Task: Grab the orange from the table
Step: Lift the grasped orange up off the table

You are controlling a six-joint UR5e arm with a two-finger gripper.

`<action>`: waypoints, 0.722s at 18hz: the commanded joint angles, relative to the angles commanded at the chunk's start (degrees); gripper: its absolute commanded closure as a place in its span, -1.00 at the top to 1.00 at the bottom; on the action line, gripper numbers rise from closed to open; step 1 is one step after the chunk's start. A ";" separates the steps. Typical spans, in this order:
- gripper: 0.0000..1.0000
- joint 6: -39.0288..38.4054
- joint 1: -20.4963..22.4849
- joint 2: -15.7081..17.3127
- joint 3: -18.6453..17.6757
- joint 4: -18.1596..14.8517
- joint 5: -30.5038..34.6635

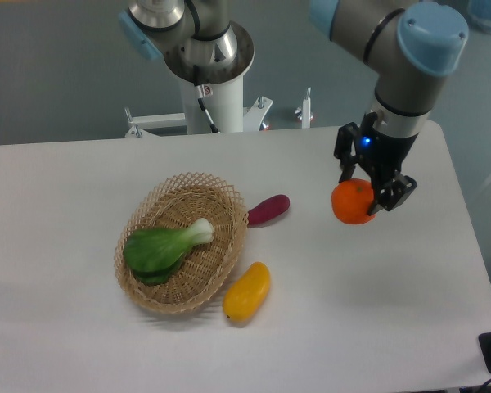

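The orange (pixel 353 203) is a small round bright-orange fruit held between my gripper's black fingers at the right of the white table (pixel 376 311). My gripper (pixel 363 199) is shut on the orange and points down from the arm above. The orange looks lifted well clear of the tabletop. The upper right of the orange is hidden by the fingers.
A wicker basket (pixel 147 286) with a green bok choy (pixel 165 247) sits left of centre. A purple oblong vegetable (pixel 268 210) lies by the basket's right rim. A yellow mango-like fruit (pixel 247 291) lies in front of it. The robot base (pixel 213 90) stands at the table's back edge.
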 joint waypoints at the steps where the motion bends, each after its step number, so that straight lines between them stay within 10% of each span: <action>1: 0.34 -2.10 -0.79 0.26 -0.09 -0.09 0.00; 13: 0.34 -6.69 -1.59 1.06 -0.79 0.00 -2.20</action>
